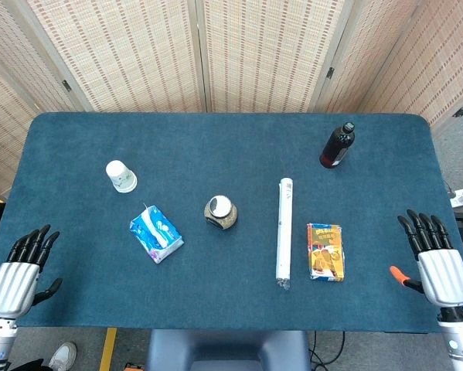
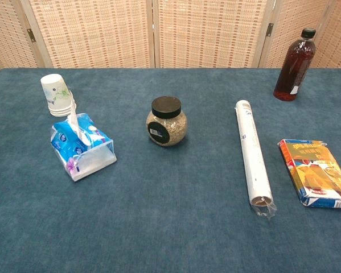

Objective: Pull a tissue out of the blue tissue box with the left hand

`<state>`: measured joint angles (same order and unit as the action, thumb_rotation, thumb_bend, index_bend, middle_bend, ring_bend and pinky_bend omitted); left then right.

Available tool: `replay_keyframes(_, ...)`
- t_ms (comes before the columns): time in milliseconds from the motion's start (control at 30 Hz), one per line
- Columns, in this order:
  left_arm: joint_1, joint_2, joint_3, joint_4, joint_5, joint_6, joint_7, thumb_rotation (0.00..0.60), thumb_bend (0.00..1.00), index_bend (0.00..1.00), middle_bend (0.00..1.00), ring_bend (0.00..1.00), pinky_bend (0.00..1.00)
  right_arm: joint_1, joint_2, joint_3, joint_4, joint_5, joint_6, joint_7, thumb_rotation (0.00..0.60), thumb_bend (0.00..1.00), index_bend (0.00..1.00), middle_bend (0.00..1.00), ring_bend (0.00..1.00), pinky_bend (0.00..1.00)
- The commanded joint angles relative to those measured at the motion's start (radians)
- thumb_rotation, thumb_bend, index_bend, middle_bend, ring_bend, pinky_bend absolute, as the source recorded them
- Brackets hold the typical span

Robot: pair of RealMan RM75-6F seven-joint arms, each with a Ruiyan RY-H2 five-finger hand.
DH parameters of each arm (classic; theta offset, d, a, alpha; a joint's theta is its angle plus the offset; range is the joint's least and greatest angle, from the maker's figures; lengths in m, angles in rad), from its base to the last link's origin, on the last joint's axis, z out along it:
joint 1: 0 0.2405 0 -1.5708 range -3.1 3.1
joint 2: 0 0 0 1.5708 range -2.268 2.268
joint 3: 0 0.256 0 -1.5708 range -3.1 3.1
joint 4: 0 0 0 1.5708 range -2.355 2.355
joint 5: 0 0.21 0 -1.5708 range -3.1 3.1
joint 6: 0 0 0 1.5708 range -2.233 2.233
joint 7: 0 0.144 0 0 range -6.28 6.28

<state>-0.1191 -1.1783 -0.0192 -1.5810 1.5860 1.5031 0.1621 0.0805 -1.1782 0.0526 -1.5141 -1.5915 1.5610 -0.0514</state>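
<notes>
The blue tissue box (image 1: pixel 156 234) lies on the left half of the blue table, with a white tissue (image 2: pixel 73 120) sticking up from its top slot. In the chest view the blue tissue box (image 2: pixel 81 146) sits in front of the paper cup. My left hand (image 1: pixel 18 275) hovers at the table's near left corner, fingers straight and apart, holding nothing, well left of the box. My right hand (image 1: pixel 436 263) hangs open at the near right edge, far from the box. Neither hand shows in the chest view.
An upturned paper cup (image 1: pixel 120 175) stands behind the box. A round jar with a black lid (image 2: pixel 166 121) sits mid-table. Right of it lie a white roll (image 2: pixel 252 157) and an orange snack box (image 2: pixel 315 172). A dark bottle (image 2: pixel 294 58) stands back right.
</notes>
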Motion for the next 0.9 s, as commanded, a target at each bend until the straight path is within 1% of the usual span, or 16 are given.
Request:
replay_keyframes(33,-0.024,-0.013,-0.011,0.006,0.018,-0.012,-0.018,0.600,0.31,0.01,0.00,0.00,0.16,-0.001,0.002,-0.001,-0.002,-0.002,0.002,0.001,0.600,0.06,0.00,0.00,0.00,0.01)
replay_keyframes(133,-0.076,-0.046,-0.033,0.045,0.065,-0.028,-0.016,0.600,0.33,0.06,0.00,0.00,0.19,-0.001,0.001,-0.001,-0.005,-0.001,-0.001,-0.004,0.600,0.06,0.00,0.00,0.00,0.01)
replay_keyframes(233,-0.133,-0.092,-0.059,0.095,0.115,-0.035,-0.009,0.600,0.39,0.16,0.00,0.03,0.23,0.001,-0.004,0.003,-0.003,0.000,-0.001,-0.018,0.600,0.06,0.00,0.00,0.00,0.01)
replay_keyframes(300,-0.166,-0.109,-0.067,0.105,0.134,-0.056,-0.006,0.600,0.42,0.19,0.00,0.03,0.24,0.003,-0.005,0.002,-0.004,0.001,-0.007,-0.019,0.600,0.06,0.00,0.00,0.00,0.01)
replay_keyframes(400,-0.218,-0.123,-0.072,0.093,0.138,-0.122,0.007,0.600,0.43,0.21,0.00,0.03,0.24,0.008,-0.008,0.002,-0.002,0.003,-0.018,-0.023,0.600,0.06,0.00,0.00,0.00,0.01)
replay_keyframes(633,-0.319,-0.169,-0.081,0.058,0.101,-0.286,0.106,0.600,0.43,0.22,0.00,0.03,0.23,0.014,-0.012,-0.005,0.002,-0.003,-0.032,-0.028,0.600,0.06,0.00,0.00,0.00,0.01)
replay_keyframes(900,-0.407,-0.239,-0.099,0.078,0.045,-0.408,0.217,0.600,0.43,0.23,0.00,0.03,0.24,0.020,-0.009,-0.009,0.003,-0.001,-0.048,-0.018,0.600,0.06,0.00,0.00,0.00,0.01)
